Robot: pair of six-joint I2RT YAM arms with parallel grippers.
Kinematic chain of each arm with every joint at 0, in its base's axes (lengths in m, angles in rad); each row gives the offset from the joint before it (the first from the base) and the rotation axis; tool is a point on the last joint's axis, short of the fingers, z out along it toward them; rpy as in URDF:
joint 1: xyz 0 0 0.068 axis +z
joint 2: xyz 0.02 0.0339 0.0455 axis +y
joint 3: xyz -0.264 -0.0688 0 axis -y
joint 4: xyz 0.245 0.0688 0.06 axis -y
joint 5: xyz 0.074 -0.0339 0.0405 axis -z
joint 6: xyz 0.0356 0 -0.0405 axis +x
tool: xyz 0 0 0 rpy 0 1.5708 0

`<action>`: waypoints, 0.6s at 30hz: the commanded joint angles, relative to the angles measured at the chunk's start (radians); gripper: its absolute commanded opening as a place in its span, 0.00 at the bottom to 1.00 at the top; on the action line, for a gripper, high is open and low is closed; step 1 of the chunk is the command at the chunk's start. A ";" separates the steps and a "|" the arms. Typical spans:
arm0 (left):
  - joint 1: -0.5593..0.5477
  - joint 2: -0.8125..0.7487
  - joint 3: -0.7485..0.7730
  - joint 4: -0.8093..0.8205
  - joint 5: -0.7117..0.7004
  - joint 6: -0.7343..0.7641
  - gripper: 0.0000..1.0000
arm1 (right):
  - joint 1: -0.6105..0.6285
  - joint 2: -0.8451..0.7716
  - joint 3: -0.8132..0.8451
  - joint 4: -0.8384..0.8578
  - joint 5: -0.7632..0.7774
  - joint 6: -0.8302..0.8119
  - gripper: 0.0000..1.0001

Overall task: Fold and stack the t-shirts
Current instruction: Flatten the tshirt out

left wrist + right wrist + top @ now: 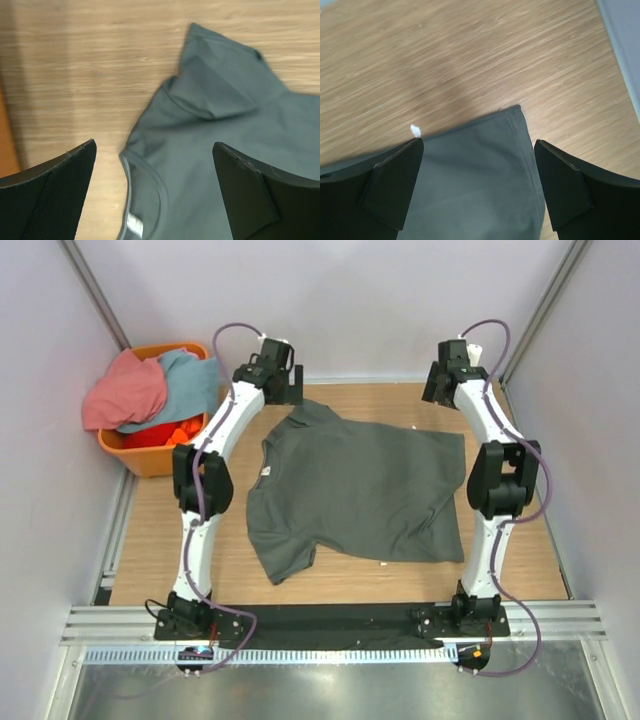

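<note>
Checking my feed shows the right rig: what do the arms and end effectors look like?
The left arm and right arm have white links, bulky black joint housings and looping purple cables. The left end effector and right end effector each have two wide black wedge-shaped fingers.

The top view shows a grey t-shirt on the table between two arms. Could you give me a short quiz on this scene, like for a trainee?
1. True or false: the dark grey t-shirt lies spread out on the table, not yet folded.
2. Where are the pink shirt and the light blue shirt? A: in the orange basket. B: stacked on the grey one. C: hanging on the wall.
3. Fill in: the left fingers are open above the shirt's ____; the right fingers are open above a hem corner.
Key: 1 true; 2 A; 3 collar.
</note>
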 commanded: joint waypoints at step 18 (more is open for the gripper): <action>-0.084 -0.637 -0.946 0.297 0.025 -0.267 0.95 | -0.085 -0.310 -0.543 0.236 -0.593 0.130 0.96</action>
